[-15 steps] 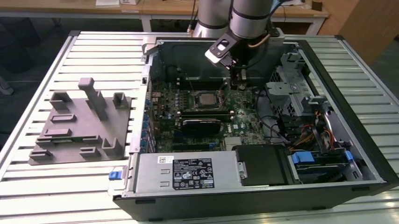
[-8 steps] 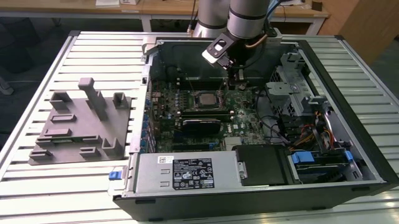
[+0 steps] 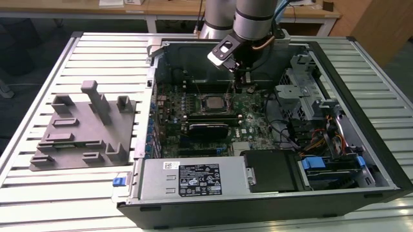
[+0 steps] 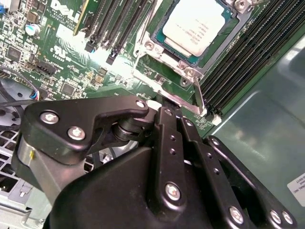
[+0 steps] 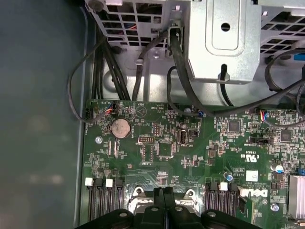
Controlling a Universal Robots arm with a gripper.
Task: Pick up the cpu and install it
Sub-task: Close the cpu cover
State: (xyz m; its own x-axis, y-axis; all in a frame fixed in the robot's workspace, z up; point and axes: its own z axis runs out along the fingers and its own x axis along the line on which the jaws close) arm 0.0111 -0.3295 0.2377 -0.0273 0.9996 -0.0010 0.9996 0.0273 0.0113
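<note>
The cpu [image 3: 213, 102] is a shiny silver square lying flat in the motherboard socket inside the open computer case, with a metal frame around it. In the second wrist view the cpu [image 4: 198, 24] lies level in that frame, and a thin metal lever [image 4: 198, 95] runs along the frame's edge. My gripper [image 3: 243, 88] hangs just to the exterior view's right of the socket, close above the board. In both wrist views the black fingers are pressed together, with the gripper [image 4: 164, 104] tip at the socket frame's edge. Nothing shows between the fingers of the gripper [image 5: 164, 193].
A grey plastic fixture block [image 3: 84, 128] lies on the slatted table at the exterior view's left of the case. Inside the case are a power supply [image 3: 187, 176], a metal drive cage [image 3: 302, 94], black cables [image 5: 178, 76], memory slots [image 4: 252, 52] and the case walls.
</note>
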